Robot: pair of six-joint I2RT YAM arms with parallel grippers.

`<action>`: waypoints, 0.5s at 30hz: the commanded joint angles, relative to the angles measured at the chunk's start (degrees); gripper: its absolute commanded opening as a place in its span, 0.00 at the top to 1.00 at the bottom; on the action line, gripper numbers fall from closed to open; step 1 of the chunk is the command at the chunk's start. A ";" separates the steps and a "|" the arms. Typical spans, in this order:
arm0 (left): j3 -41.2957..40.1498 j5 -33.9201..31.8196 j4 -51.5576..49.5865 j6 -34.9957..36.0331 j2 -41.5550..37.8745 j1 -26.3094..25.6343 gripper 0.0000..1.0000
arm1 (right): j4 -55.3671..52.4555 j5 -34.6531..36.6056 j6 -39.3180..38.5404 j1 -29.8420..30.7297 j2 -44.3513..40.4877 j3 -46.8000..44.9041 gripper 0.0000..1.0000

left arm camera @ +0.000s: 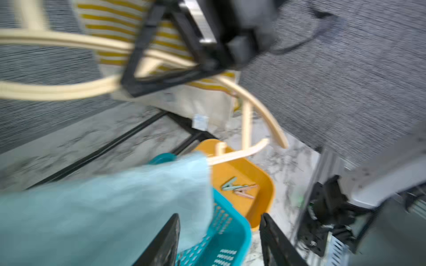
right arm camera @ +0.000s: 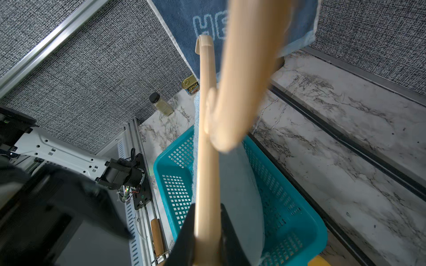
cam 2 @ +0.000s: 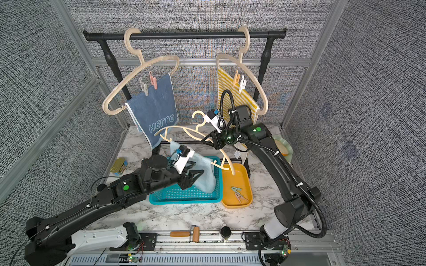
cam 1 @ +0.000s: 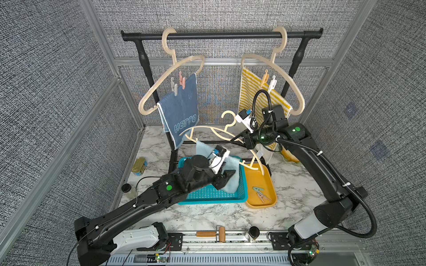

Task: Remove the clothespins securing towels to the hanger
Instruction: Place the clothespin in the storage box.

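Right wrist view: the right gripper had its jaws pinched on the bar of a loose cream plastic hanger. The bar ran straight out from the jaws, above the teal plastic mesh basket.

Left wrist view (blurry): the left gripper had its jaws spread over the basket's rim with nothing between them. The light aqua terry towel hung alongside one jaw and had no pegs on it. Two loose plastic clothespins, one mint and one pinkish, lay in the yellow plastic tray just beside the basket.

Both top views: four pegs were clipped on, all high up behind the basket. A pink plastic peg and a beige plastic peg held the dark blue "HELLO" towel. An orange plastic peg and a white plastic peg held the yellow-and-white striped towel. Each stood roughly upright.

My guess is the right arm is the nearer one to the blue towel's pair, which sat up and back from its jaws.
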 commanded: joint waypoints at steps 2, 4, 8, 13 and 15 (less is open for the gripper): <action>-1.81 -0.38 -5.31 -1.18 -4.29 10.13 0.42 | -1.48 -2.83 -1.83 0.53 -1.22 -0.59 1.00; -2.68 2.39 -5.22 -0.85 -5.35 13.56 0.39 | -1.56 -4.33 -1.85 0.39 -1.41 -1.07 1.00; -5.26 7.85 -4.52 -0.55 -7.06 20.69 0.38 | -2.52 -7.39 -3.29 -0.12 -1.97 -1.68 1.00; -9.00 21.16 0.58 -0.81 -10.68 29.26 0.35 | -2.88 -11.48 -5.50 -2.63 -3.37 -5.11 1.00; -10.46 24.32 2.54 -0.76 -10.46 31.61 0.34 | -3.22 -13.03 -6.58 -2.87 -3.67 -5.98 1.00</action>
